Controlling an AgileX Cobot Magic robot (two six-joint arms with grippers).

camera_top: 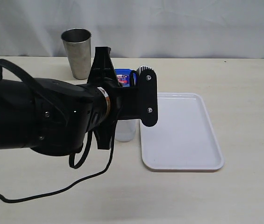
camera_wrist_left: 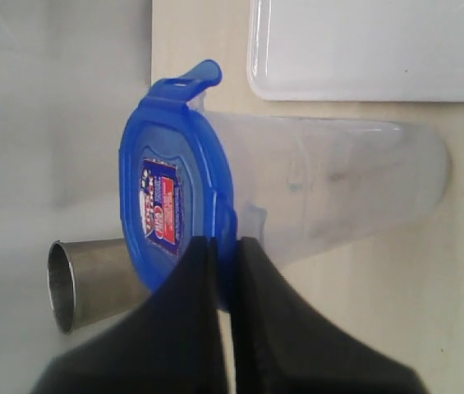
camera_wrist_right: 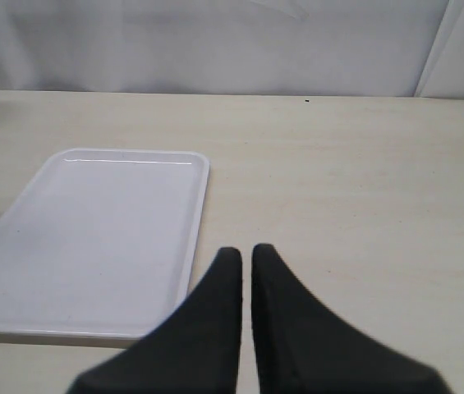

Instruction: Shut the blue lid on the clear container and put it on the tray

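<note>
- Currently my left pincer [camera_wrist_left: 225, 246] is clamped on the rim of the blue lid [camera_wrist_left: 174, 197], one finger on each side of its edge.
- The blue lid sits atop the clear container [camera_wrist_left: 338, 185]; one flap juts out past the rim on the tray side.
- The clear container stands upright on the bench [camera_top: 244, 84], just beside the tray [camera_top: 188, 140], not on it.
- A grey steel cup [camera_top: 77, 52] stands farther back, apart from the clear container.
- My right pincer [camera_wrist_right: 246, 258] hangs over the bench near the tray's edge, fingers drawn together on nothing.
</note>
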